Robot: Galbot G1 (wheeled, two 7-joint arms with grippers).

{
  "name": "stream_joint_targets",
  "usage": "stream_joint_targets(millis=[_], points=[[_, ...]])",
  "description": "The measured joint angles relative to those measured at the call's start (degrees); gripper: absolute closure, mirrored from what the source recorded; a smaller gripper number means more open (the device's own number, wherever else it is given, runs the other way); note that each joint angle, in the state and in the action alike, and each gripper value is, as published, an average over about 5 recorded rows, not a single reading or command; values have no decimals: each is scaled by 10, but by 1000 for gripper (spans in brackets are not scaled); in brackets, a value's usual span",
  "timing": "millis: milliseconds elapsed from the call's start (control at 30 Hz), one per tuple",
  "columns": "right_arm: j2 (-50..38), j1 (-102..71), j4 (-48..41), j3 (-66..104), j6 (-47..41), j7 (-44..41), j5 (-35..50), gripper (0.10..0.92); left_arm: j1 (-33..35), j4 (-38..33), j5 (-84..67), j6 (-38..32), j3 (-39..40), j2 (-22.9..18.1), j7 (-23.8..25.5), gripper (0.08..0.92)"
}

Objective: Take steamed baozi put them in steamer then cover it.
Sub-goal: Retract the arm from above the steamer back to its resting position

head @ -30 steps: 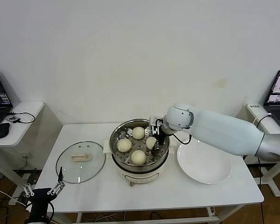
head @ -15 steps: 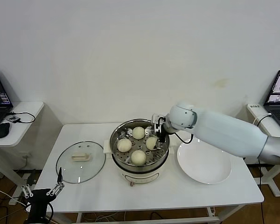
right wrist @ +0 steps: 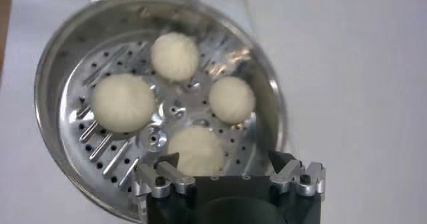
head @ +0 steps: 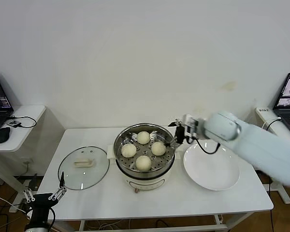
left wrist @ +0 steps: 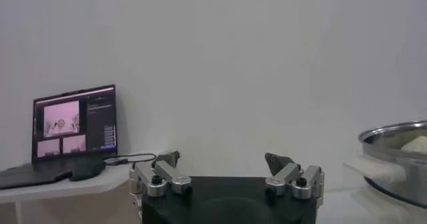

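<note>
All four baozi (head: 143, 150) are now seated on the perforated tray of the steamer (head: 120, 155), which stands at the middle of the worktop (head: 150, 200): one at the far side, one at the left, one at the near side and one at the right (head: 158, 148). The right-hand bun is the one that has just been set down; a second ago it was pinched on edge between the fingers of the right tool (head: 180, 133), inside the pot's right rim, and half a second ago it had been let go and lay flat. That tool has since been drawn up and back to the right, its fingers still over the steamer's right rim, with its jaws spread wide and nothing held. The plate, just right of the steamer, carries no buns, so the loading step can be judged finished. What remains is the cover (head: 83, 167), which lies flat on the worktop to the left of the steamer, handle up and close to the pot's left handle. The left tool (head: 44, 197) is parked low at the near left corner, off the worktop's edge, also spread wide and holding nothing.
</note>
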Motion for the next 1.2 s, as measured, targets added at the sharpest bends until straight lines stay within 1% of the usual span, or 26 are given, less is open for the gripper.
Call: stream_joint_targets(millis=[133, 267, 433, 567, 700, 933, 1200], points=[[-16, -137, 30, 112, 70, 72, -4, 203, -10, 10, 3, 3, 6, -1, -2, 177], [-5, -276, 46, 228, 141, 122, -25, 203, -19, 22, 11, 5, 15, -3, -5, 177], [45, -431, 63, 369, 229, 156, -61, 203, -32, 36, 34, 15, 25, -1, -12, 177], [100, -534, 77, 472, 286, 168, -84, 203, -46, 51, 83, 23, 28, 3, -17, 177], [160, -618, 89, 564, 332, 177, -99, 203, -64, 75, 170, 24, 22, 13, -15, 177], [259, -731, 114, 695, 386, 188, -121, 203, -104, 133, 382, 15, 17, 42, -5, 177], [331, -819, 131, 796, 425, 197, -129, 203, -161, 201, 595, 15, 39, 76, 11, 177]])
